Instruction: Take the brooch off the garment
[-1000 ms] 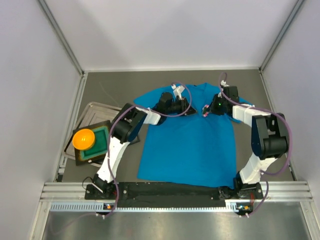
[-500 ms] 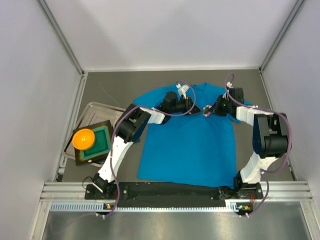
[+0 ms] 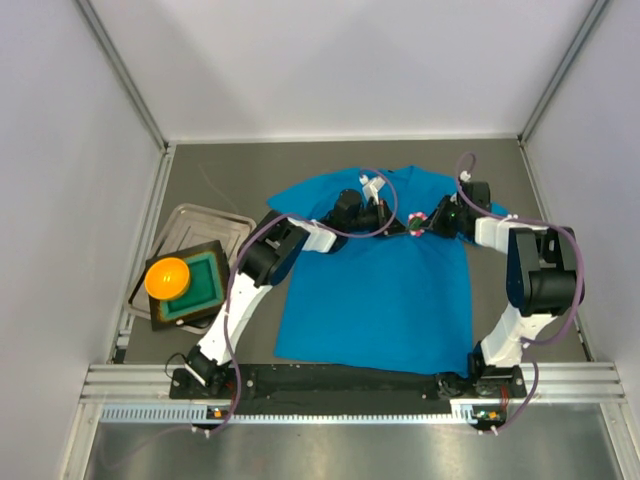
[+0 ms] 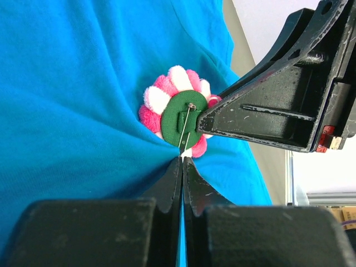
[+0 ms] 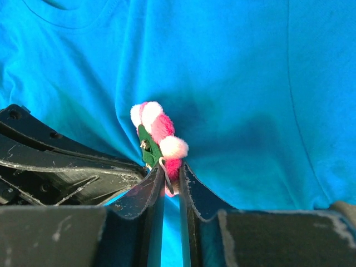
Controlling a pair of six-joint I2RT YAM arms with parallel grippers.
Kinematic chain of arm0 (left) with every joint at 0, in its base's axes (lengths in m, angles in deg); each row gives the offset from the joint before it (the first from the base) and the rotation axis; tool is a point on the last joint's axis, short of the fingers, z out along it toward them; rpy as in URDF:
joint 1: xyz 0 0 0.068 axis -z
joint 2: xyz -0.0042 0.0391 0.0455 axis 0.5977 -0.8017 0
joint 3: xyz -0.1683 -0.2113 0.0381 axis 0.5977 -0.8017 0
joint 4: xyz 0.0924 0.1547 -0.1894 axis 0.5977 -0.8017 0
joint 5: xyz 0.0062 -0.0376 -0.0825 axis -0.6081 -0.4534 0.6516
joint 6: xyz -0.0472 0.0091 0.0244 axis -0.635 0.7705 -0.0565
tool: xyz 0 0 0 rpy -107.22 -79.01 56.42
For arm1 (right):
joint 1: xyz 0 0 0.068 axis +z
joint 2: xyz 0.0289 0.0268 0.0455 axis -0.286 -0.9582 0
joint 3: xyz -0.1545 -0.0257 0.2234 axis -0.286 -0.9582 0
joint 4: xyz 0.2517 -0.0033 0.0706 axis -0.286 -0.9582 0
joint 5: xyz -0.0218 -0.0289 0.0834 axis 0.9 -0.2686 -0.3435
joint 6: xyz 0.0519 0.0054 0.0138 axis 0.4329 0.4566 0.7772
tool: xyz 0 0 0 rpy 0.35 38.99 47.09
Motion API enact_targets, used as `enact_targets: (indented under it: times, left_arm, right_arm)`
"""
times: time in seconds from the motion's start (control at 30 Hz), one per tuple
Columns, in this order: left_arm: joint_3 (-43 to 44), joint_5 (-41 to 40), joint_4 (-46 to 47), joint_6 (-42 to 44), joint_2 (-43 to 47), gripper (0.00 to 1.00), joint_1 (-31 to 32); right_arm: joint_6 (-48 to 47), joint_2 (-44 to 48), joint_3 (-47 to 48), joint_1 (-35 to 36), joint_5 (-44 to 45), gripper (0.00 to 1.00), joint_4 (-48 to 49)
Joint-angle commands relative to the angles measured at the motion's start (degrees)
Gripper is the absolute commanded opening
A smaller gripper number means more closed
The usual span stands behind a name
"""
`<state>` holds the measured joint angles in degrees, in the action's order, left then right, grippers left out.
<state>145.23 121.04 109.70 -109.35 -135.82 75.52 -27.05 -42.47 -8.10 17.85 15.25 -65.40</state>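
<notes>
Brooch [image 3: 412, 222] [image 4: 178, 117] [image 5: 158, 139] sits on the upper chest of the garment [image 3: 380, 290] [image 4: 72, 83] [image 5: 239, 83], squarely between the two end effectors, which meet almost tip to tip over it.

Left end effector [image 3: 399, 217] [image 4: 182, 160]: clenched, fingers pressed together with no gap at the tips. The brooch is just ahead of those tips, touching. It is turned back-side to the left wrist camera: green disc ringed by pink and white petals, with a silver pin running from the disc to the point where the left fingertips meet. Blue cloth puckers into that same point. Cannot tell whether the tips pinch the pin end, the cloth, or both.

Right end effector [image 3: 427, 222] [image 5: 171, 173]: grasping the brooch by its edge. There is a narrow gap between the fingers, with a pink petal and the rim of the green backing wedged in at the tips. In the left wrist view, one right finger touches the brooch's rim on the far side from the left tips.

The garment lies spread on the worktop [image 3: 230, 170], collar on the far side of both end effectors from the arm bases, cloth pulled into folds only around the brooch.

Well away from both end effectors, beyond the left arm: a metal tray [image 3: 205, 222] carrying a dark block with a green top [image 3: 205, 285], orange bowl [image 3: 167, 277] on it.
</notes>
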Motion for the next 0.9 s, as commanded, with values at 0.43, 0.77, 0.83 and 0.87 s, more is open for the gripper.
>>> enact_targets:
  times: [0.43,0.77,0.83,0.87]
  left_arm:
    - [2.34,-0.77,0.8,0.27,-0.38,0.01,1.62]
    - [-1.0,-1.12,-2.54,6.16,5.94,0.16,1.36]
    - [-2.23,-1.38,-3.59,7.82,7.52,0.17,1.01]
    - [-2.58,-1.47,-3.94,8.36,7.97,0.18,0.92]
  right_arm:
    - [2.04,0.86,-3.41,-0.71,0.26,0.2,4.31]
    - [1.33,3.59,-4.19,-0.62,2.46,0.41,4.56]
    - [1.95,3.5,-4.28,-0.62,1.67,0.43,5.36]
    - [2.47,3.5,-4.54,-0.62,1.49,0.44,5.88]
